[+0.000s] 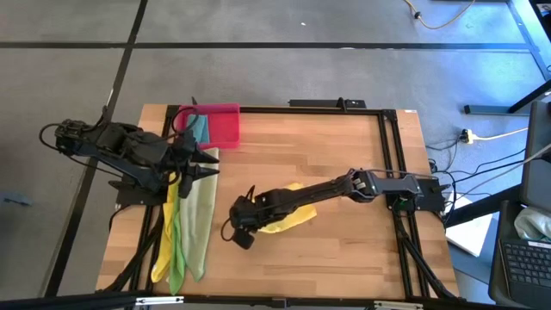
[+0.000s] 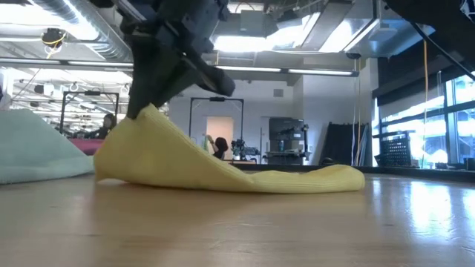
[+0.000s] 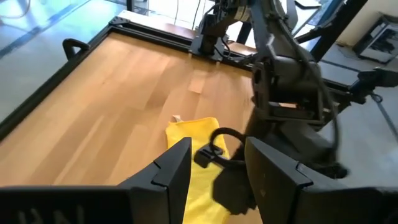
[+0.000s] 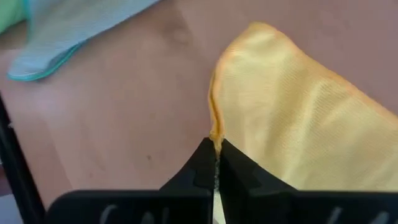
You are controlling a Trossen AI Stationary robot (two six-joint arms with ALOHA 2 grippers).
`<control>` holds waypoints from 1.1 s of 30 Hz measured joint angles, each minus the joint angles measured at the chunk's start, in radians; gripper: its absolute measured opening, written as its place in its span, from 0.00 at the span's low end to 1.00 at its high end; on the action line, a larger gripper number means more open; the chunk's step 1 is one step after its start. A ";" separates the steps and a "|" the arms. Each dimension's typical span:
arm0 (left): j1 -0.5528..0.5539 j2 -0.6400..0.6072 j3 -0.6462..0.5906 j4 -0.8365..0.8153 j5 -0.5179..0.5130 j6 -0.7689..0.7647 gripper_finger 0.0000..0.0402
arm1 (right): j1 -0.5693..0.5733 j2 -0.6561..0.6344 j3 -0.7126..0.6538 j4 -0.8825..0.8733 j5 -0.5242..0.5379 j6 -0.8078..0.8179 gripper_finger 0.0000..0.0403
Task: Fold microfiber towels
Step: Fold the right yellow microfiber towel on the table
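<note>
We work on the yellow towel (image 1: 288,219) lying near the middle of the desk (image 1: 344,155). The right pincer (image 4: 217,163) is clamped on this towel's edge: the right wrist view shows the two fingers pressed together with the yellow hem caught between them, and the low view shows that edge drawn up into a peak while the rest of the cloth lies flat on the wood.

The step in hand, as we judge it, is carrying the pinched edge over the towel's body to make a fold. To do it well:

1. We keep the grip firm; only a narrow strip of hem sits in the jaws and could slip.
2. We lift just high enough for the raised part to clear the flat part, so the lower layer is not dragged across the desk.
3. We travel straight toward the opposite edge, then lower so the edges meet squarely.
4. We release only once the cloth rests on itself.

The left pincer (image 3: 217,168) waits with its fingers apart at the desk's left side, above the remaining towels (image 1: 185,232), which lie on that side. It holds nothing. A teal towel (image 1: 199,129) lies in the pink tray (image 1: 225,125) at the far side. We keep the folding path clear of these.
</note>
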State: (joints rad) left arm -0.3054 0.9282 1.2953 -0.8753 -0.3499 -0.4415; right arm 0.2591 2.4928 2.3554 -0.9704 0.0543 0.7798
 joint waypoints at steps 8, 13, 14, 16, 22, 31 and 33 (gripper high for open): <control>-0.004 0.009 -0.051 0.003 0.008 0.002 0.36 | 0.017 -0.021 0.001 0.023 0.023 0.008 0.01; -0.005 0.007 -0.169 0.048 0.084 0.006 0.36 | 0.019 -0.040 0.001 0.028 0.042 0.001 0.02; -0.005 0.007 -0.193 0.066 0.108 0.003 0.36 | 0.020 -0.047 0.001 0.031 0.044 0.000 0.02; -0.005 0.007 -0.234 0.101 0.148 -0.001 0.36 | 0.026 -0.059 0.001 0.019 0.050 -0.004 0.02; -0.009 0.007 -0.323 0.217 0.222 -0.001 0.36 | 0.049 -0.074 0.001 -0.013 0.058 -0.029 0.02; -0.036 0.007 -0.423 0.368 0.335 0.033 0.36 | 0.053 -0.088 0.000 -0.065 0.058 -0.023 0.02; -0.036 0.007 -0.440 0.371 0.358 0.033 0.36 | 0.053 -0.088 0.000 -0.069 0.059 -0.005 0.02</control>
State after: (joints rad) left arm -0.3416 0.9348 0.8551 -0.5047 0.0083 -0.4084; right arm 0.3122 2.4046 2.3558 -1.0397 0.1129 0.7748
